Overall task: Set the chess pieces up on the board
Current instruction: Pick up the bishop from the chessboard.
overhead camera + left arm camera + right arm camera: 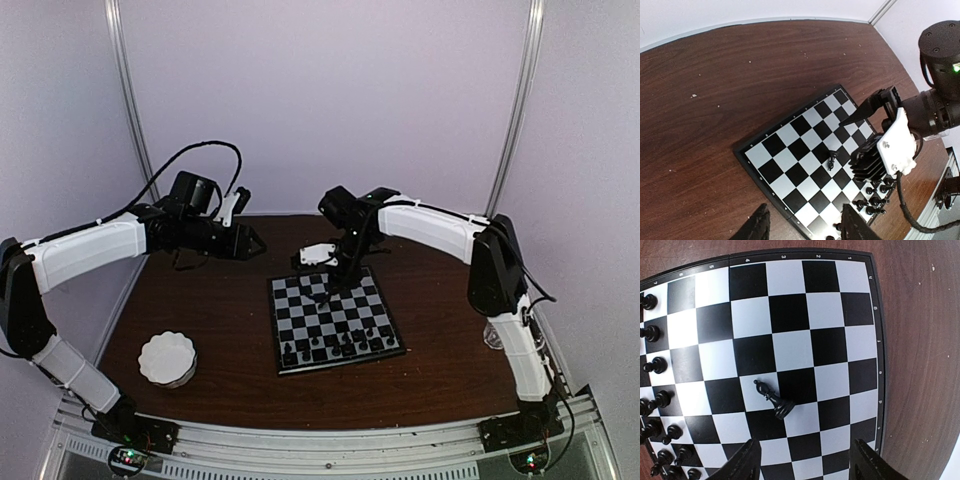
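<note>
Right gripper [805, 446] is hovering wide open and empty just above the board [876, 340], where one chess piece [773, 401] is lying toppled near the middle, so I'd say it needs straddling across its slim waist before closing gently.

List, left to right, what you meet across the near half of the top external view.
White scalloped dish → board → right arm's base.

Black chess pieces [774, 400] — black-and-white checked board [790, 310] — dark brown table [920, 340]
</note>
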You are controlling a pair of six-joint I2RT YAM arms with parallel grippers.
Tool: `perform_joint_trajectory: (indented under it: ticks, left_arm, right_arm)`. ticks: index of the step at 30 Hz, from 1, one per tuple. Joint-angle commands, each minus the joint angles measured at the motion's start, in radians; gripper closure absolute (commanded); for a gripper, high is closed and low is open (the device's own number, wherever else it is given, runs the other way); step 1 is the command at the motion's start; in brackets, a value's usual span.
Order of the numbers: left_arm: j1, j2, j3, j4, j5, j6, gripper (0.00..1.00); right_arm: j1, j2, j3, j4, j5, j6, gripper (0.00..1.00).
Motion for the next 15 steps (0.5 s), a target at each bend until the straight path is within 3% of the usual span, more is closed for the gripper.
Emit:
perform_joint_trajectory:
  ticks: [1, 15]
  left_arm:
    - [0.013, -0.024, -0.001, 0.038, 0.019, 0.009, 0.51]
    - [0.018, -0.024, 0.000, 0.038, 0.030, 0.003, 0.51]
  right_arm:
    - [0.004, 0.068, 0.042, -0.002, 0.019, -0.044, 0.37]
    - [0.006, 0.142, 0.094, -0.104, -0.106, -0.098, 0.41]
